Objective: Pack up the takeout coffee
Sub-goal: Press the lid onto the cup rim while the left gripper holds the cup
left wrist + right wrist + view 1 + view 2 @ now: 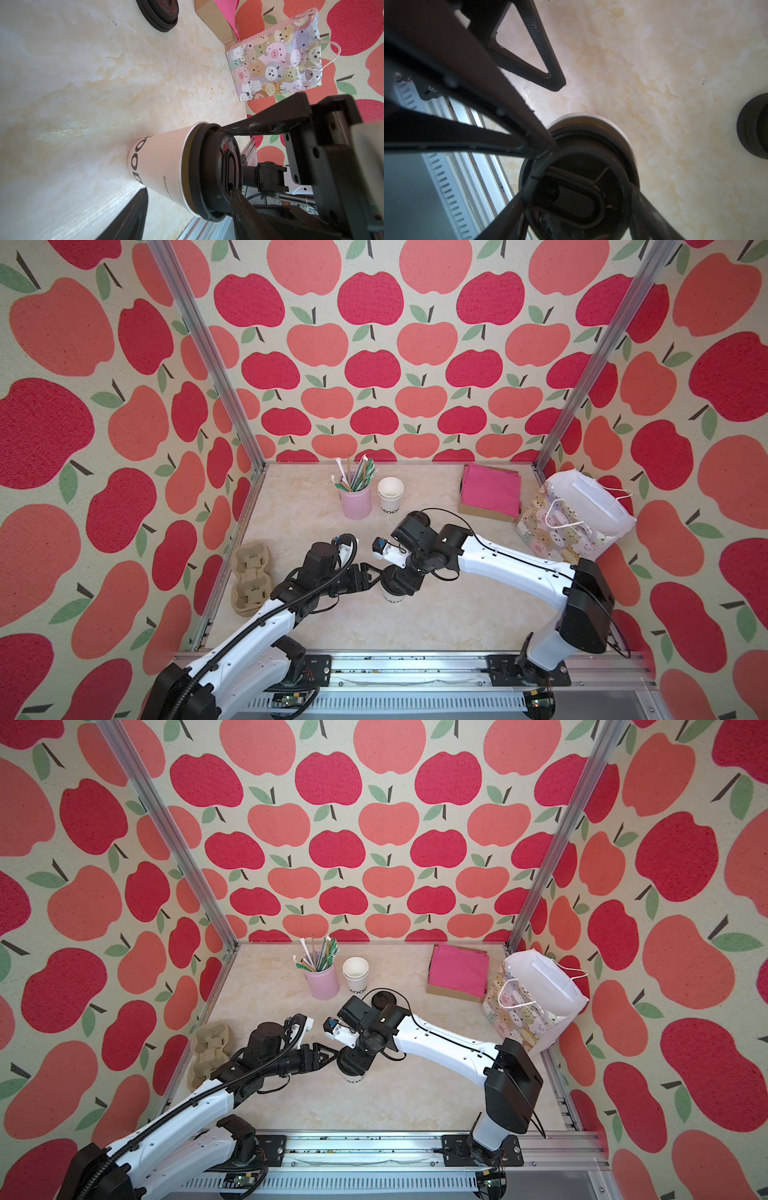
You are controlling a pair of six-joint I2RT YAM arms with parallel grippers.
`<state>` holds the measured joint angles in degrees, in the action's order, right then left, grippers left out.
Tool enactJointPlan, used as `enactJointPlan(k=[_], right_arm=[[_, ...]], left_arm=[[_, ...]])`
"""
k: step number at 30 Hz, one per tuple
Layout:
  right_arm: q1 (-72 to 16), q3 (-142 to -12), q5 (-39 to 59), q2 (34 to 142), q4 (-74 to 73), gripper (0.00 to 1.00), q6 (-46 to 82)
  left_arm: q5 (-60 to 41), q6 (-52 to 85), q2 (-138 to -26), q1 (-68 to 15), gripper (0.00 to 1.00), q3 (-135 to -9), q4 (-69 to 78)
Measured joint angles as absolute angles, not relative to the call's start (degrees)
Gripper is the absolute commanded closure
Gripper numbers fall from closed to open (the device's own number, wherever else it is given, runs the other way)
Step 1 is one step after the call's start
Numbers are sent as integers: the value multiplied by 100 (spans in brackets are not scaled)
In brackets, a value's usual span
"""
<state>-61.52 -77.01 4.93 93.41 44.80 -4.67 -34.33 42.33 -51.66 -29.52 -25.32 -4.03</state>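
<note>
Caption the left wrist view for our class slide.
Right gripper holds a black lid on a white cup.

— What is carried by the table [457,614]?
— At the back, a pink cup of straws [356,504] is stood just beside a stack of white cups [390,502]; a box of pink napkins [486,512] and a gift bag [552,535] are set to the right.
— And nearer the front?
— A cup carrier [243,605] is laid at the left edge, spare lids [160,14] are stacked mid-table, and 1 white cup [162,172], capped by a black lid [205,172], is stood upright.
</note>
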Motion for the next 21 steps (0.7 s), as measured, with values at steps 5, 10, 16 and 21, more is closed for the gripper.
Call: enactJointPlan(k=[5,10,16,21], right_arm=[[-6176,-7701,436,9362,4453,33,-467],[-6261,-7701,384,9382,4425,33,-467],[-6377,-7701,331,9426,4375,33,-467],[-6451,-7745,213,9465,4372,33,-467]], left_arm=[[-3433,4233,-5223,-2952,34,-2534,-388],[-3430,4233,-5229,-2967,35,-2532,-360],[-3395,4235,-5229,-2974,36,-2532,-338],[-3387,4233,-5229,-2974,36,-2532,-340]])
